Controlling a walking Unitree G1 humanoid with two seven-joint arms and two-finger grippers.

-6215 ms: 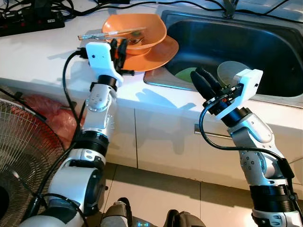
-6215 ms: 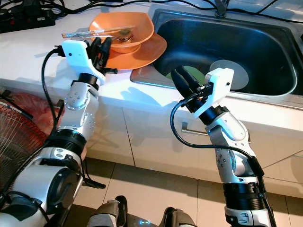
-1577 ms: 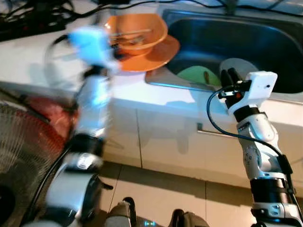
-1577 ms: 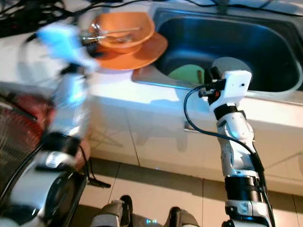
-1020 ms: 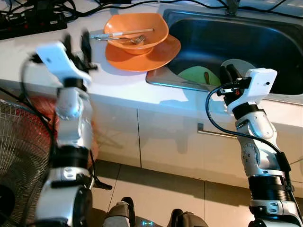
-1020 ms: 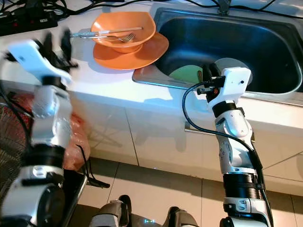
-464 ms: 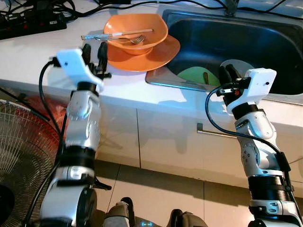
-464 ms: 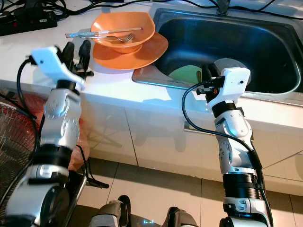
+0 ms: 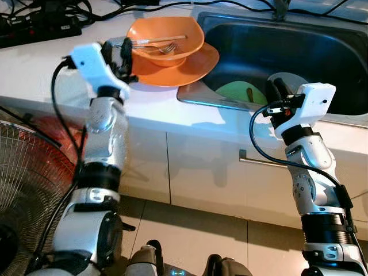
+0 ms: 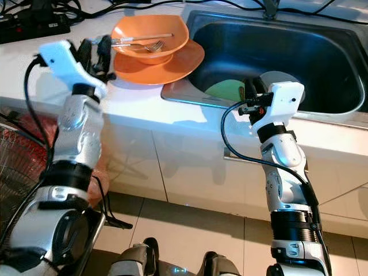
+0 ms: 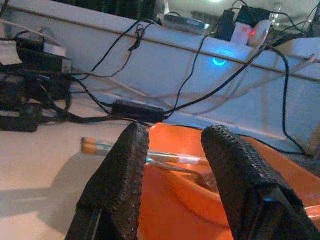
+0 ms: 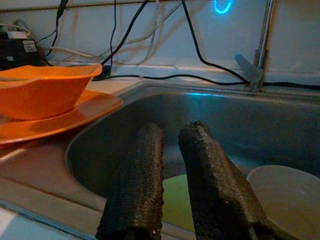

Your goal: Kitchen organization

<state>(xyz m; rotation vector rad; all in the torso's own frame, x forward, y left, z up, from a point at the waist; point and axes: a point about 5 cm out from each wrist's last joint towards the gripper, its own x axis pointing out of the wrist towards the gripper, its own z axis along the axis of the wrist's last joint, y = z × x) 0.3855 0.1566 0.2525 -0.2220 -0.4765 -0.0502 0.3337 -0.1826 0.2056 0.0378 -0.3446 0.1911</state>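
On the white countertop (image 9: 52,63) beside the stainless steel sink (image 9: 322,40), a shallow orange plastic bowl (image 9: 167,31) sits on a wide orange plastic plate (image 9: 190,66), whose edge overhangs the sink rim. A metal fork (image 9: 164,49) lies in the bowl, and a thin utensil with a clear, brown-tipped handle (image 11: 125,150) rests across it, its end jutting past the bowl's left side. Left gripper (image 9: 118,57) hovers just beside that side of the stack, black fingers (image 11: 125,175) spread moderately with nothing between them — pointed at the jutting handle and the bowl wall. Right gripper (image 9: 276,92) is held at the sink's front edge, fingers narrowly parted and empty, aimed over a round pale green plate (image 9: 238,92) and a round grey plate (image 12: 287,190) lying on the sink bottom. Step in hand, as I judge it: approach to the orange stack, likely to pick up the bowl or its cutlery. Next move calls for easing the left fingers forward so they straddle either the handle or the bowl rim before closing — the loose utensils could roll or tip out if the bowl gets nudged. Black power strip (image 9: 40,26) and tangled cables (image 11: 150,75) lie at the back of the counter, well apart from the stack.
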